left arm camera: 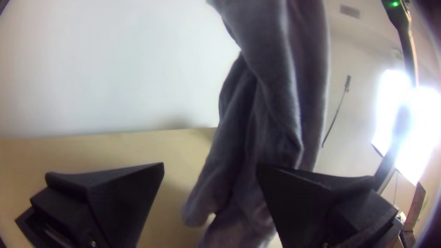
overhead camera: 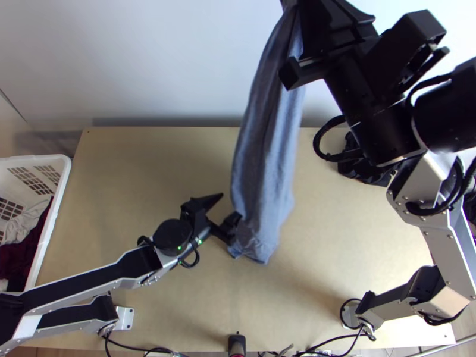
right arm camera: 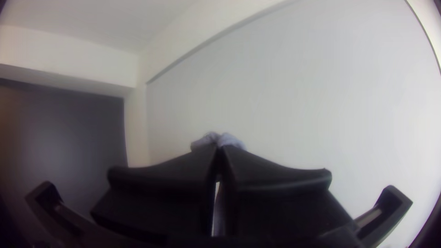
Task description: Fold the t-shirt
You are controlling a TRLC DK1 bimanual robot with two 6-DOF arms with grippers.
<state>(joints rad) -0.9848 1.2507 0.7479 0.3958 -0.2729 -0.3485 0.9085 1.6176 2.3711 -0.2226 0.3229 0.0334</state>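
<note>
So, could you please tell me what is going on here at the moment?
The right gripper holds the blue-grey t-shirt up high, and it hangs bunched over the table. The left gripper is open beside its lower part. The t-shirt is not yet spread out or folded.

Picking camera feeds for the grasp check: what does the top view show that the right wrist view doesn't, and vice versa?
Top view: the wooden table, the basket with clothes in it, and the left gripper, jaws open beside the t-shirt's lower end.

Right wrist view: the right gripper's jaws closed on a bunched bit of shirt, plus the ceiling and a dark panel.

Both: part of the grey-blue shirt and the pale wall.
</note>
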